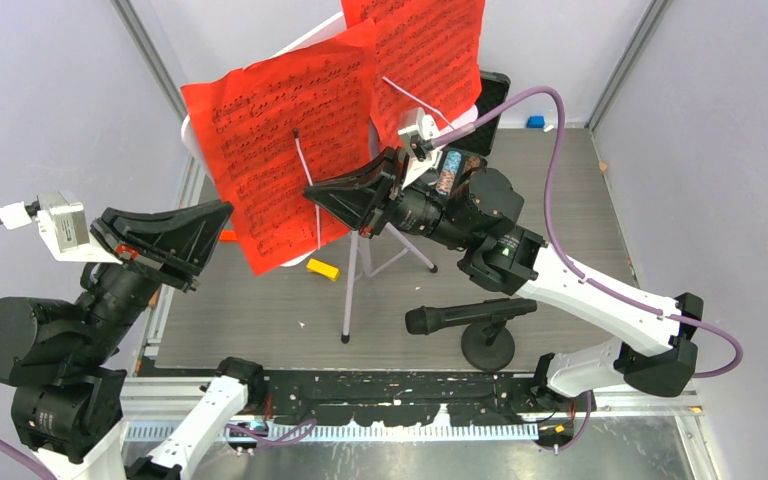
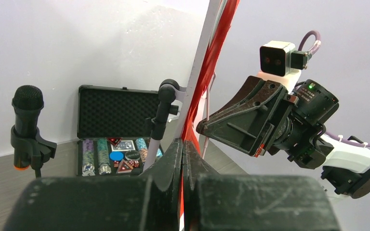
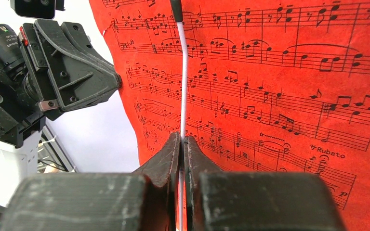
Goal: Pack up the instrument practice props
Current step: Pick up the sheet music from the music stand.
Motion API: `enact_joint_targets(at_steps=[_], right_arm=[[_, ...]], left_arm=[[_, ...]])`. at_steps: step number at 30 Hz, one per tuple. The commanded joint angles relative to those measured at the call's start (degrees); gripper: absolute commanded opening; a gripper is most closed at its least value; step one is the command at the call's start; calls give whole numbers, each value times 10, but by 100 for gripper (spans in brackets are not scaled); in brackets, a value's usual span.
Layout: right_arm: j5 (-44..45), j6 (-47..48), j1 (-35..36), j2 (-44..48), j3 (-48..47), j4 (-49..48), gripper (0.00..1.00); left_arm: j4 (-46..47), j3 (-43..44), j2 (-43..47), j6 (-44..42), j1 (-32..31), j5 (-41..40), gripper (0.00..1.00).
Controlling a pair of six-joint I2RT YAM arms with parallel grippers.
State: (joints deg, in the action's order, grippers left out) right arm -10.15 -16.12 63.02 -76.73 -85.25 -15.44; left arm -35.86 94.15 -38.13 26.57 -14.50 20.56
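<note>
Both jaws are closed: left gripper (image 2: 183, 147) is pinched on the left edge of the front red page (image 1: 270, 140), and right gripper (image 3: 183, 142) is clamped on the thin white page-holder wire (image 3: 183, 82) lying across that page. From here I see the music rack (image 1: 349, 290) upright on its tripod mid-table, with a second red page (image 1: 425, 50) on its right half. The near microphone (image 1: 465, 315) sits horizontal on its round-based pole by the right arm, and the far microphone (image 2: 27, 103) is upright beside the open poker chip case (image 2: 115, 115).
</note>
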Motion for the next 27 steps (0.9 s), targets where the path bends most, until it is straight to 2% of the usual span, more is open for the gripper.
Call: enact_joint_targets(at_steps=[1,19,21,24,27], right_arm=[[19,21,-3,10,14,16,0],[20,21,-3,9,14,14,0],[19,21,-3,7,15,15,0],[20,20,-3,6,14,14,0],[19,19,-3,6,14,14,0]], left_arm=[[7,12,0,-7,3,-5,0],[-56,26,46,-37,3,-57,0],[-53,22,49,-38,3,-60,11],[-47,17,48,-34,3,-51,45],[-35,13,43,-25,3,-38,68]])
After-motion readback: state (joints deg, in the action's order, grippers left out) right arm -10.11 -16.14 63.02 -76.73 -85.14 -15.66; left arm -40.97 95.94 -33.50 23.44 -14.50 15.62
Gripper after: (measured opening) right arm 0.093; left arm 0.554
